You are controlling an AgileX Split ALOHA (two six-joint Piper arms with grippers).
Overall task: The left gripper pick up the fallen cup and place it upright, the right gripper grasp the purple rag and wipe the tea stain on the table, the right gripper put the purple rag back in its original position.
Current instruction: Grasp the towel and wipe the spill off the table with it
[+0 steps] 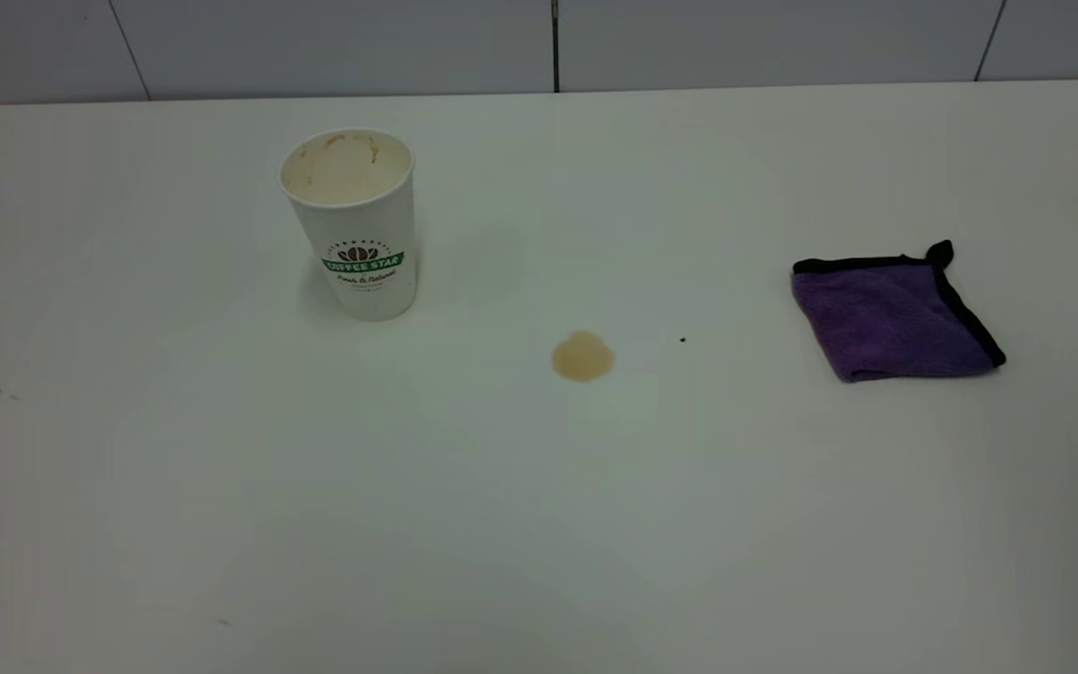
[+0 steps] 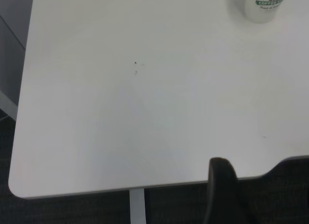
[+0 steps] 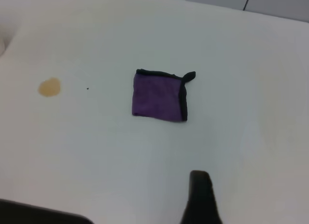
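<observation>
cup point(image 1: 352, 225) upright: done | stain point(image 1: 582, 357) unwiped | rag point(image 1: 893, 316) untouched on counter point(image 1: 539, 524) | claws' grip: both empty

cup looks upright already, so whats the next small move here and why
Probably bring the right gripper over and down toward the purple rag. The cup already stands upright, the tea stain is still on the table, and the rag lies folded and untouched to the stain's right, with neither gripper near anything.
</observation>
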